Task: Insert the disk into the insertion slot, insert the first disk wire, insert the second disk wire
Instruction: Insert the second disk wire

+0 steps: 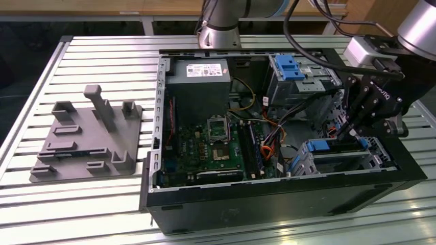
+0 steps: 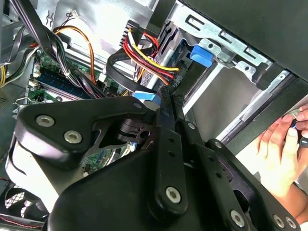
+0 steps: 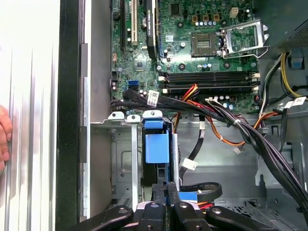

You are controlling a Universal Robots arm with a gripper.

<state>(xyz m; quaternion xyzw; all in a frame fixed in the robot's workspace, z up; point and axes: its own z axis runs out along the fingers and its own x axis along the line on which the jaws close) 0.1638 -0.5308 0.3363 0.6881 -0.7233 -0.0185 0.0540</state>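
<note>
I have the gripper (image 3: 163,204) down inside the computer case (image 1: 286,191), its fingers (image 3: 159,190) pressed nearly together on the near end of the disk (image 3: 157,144), which I read as a pinch on its blue carrier. The disk stands on edge in the insertion slot (image 3: 122,159), its long axis running straight away from the fingertips toward the motherboard (image 3: 207,43). In the exterior view the slot (image 1: 340,155) sits at the case's near corner on that view's right. Beyond the disk, a bundle of cables (image 3: 226,118) crosses. A person's hand (image 2: 281,149) rests outside the case.
</note>
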